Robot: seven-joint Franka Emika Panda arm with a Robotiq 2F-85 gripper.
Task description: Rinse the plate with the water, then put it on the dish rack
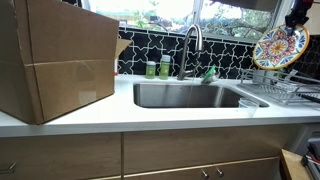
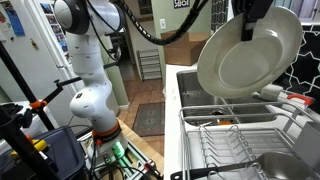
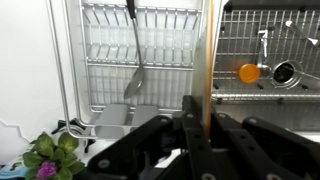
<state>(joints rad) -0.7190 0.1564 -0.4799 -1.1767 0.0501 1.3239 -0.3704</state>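
- Wrist view: the pincer [image 3: 207, 128] is closed tight on the rim of the plate [image 3: 208, 70], which shows edge-on between its fingers.
- The plate hangs tilted below the pincer, probably to shed water.
- The dish rack [image 3: 135, 70] lies beneath the pincer, placed for upright insertion.

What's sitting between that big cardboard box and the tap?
Between box and tap stand two small green containers, side by side on the counter behind the sink. An exterior view shows them.
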